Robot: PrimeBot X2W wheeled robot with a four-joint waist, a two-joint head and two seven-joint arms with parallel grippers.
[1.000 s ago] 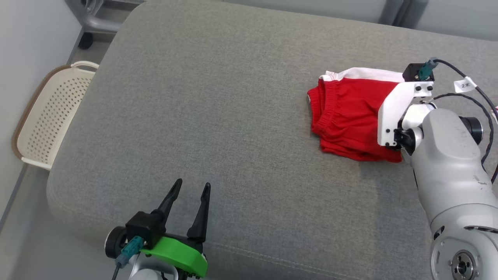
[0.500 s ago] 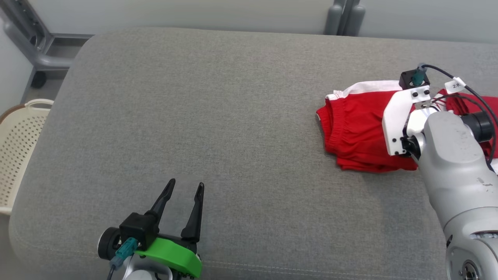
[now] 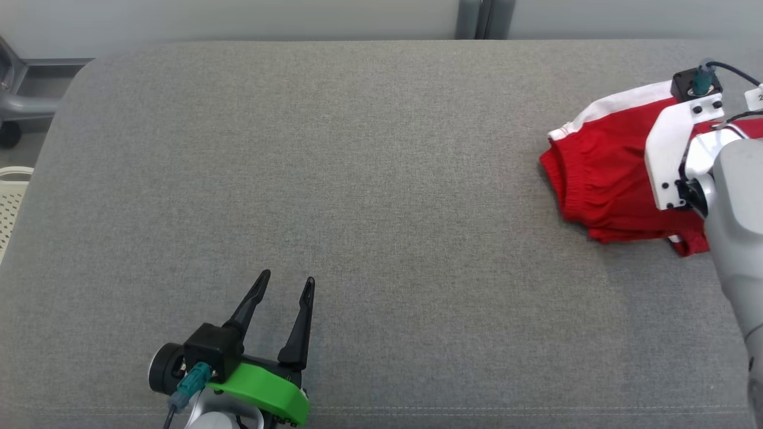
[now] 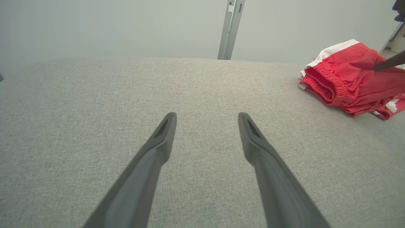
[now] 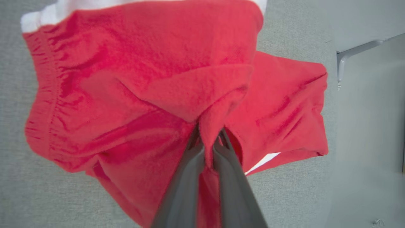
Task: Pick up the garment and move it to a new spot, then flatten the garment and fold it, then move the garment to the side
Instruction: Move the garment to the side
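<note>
Right pincer: I have my right pincer (image 5: 207, 139) clenched on a raised fold of the red garment (image 5: 142, 79). The cloth is nipped between its two dark fingers and drawn up into a peak at their tips.
Garment: folded red shorts lie on the grey cushion (image 3: 357, 179), directly under and around the right pincer. In the right wrist view the gathered waistband (image 5: 44, 95) runs down the pincer's left. A white band (image 5: 41, 17) crosses beyond its fingertips. A loose red flap with a white strip (image 5: 262, 161) spreads to its right.
From the head camera: the garment sits just ahead of the right wrist's white bracket (image 3: 670, 143), which covers part of it, with the waistband end on the bracket's left.
Left pincer: my left pincer (image 3: 287, 279) is released, its fingers spread with nothing between them. It is low over bare cushion; the tips do not touch the fabric.
Garment from the left pincer: well apart, ahead of its fingertips and off to their right.
Surroundings: a pale wall (image 4: 95, 25) stands beyond the left pincer's fingertips, with a grey post (image 4: 231, 28) almost straight ahead of them. A cream perforated basket (image 3: 9, 196) shows far off to that pincer's left, past the cushion's end.
</note>
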